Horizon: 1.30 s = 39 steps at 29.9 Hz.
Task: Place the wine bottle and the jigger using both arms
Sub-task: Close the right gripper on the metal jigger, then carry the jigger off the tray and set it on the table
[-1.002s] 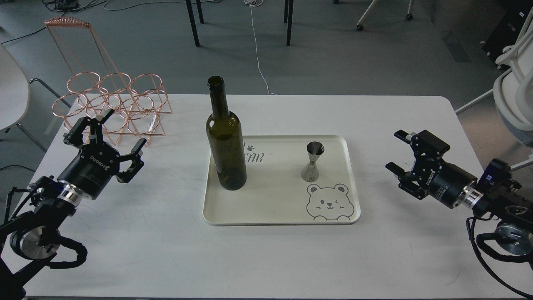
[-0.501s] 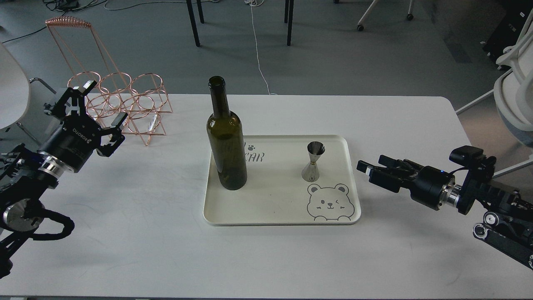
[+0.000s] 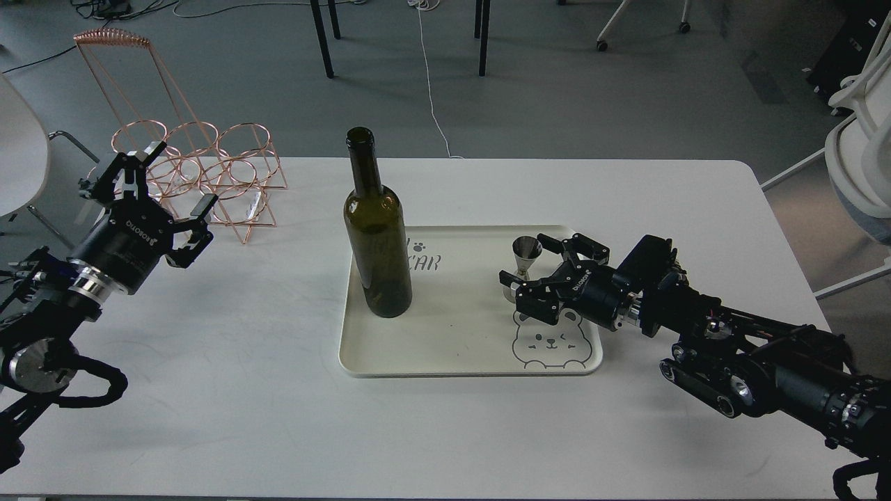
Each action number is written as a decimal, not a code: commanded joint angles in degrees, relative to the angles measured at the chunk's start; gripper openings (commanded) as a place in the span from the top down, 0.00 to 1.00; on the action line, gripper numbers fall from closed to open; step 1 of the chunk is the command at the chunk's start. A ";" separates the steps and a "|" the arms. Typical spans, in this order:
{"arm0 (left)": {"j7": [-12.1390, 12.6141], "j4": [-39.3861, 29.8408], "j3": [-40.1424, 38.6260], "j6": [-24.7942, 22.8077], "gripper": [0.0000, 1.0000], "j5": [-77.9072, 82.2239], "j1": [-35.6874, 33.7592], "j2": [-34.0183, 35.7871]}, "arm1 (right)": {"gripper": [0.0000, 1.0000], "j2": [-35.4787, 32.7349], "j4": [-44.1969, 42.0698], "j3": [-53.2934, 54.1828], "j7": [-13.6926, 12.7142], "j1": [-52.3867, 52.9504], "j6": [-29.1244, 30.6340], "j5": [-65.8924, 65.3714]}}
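Observation:
The dark olive-green wine bottle (image 3: 376, 236) stands upright on the left part of a cream tray (image 3: 445, 348). The small steel jigger (image 3: 525, 261) stands upright on the tray's right part. My right gripper (image 3: 539, 268) is open, its fingers spread on either side of the jigger, just to its right; I cannot tell whether they touch it. My left gripper (image 3: 150, 191) is open and empty at the far left, well away from the bottle, in front of a copper rack.
A copper wire bottle rack (image 3: 202, 174) stands at the table's back left, right behind my left gripper. The tray has a bear drawing (image 3: 550, 341) at its front right. Chair legs and a white chair lie beyond the table's edges.
My right arm has reached left over the tray, and its open gripper has moved to the jigger. My left gripper has shifted slightly. The bottle and jigger have not moved.

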 commanded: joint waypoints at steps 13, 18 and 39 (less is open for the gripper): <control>0.00 0.01 -0.16 0.00 0.02 0.00 0.03 0.35 | 0.83 1.80 -3.16 -0.83 0.00 0.29 0.02 0.34; 0.00 0.01 -0.16 0.00 0.02 0.17 0.03 0.35 | 0.88 0.40 -2.64 -0.22 0.00 0.46 0.02 1.04; 0.00 -0.08 -0.25 0.00 0.02 0.88 -0.06 -0.01 | 0.87 -24.65 9.41 9.37 0.00 -9.02 0.02 15.36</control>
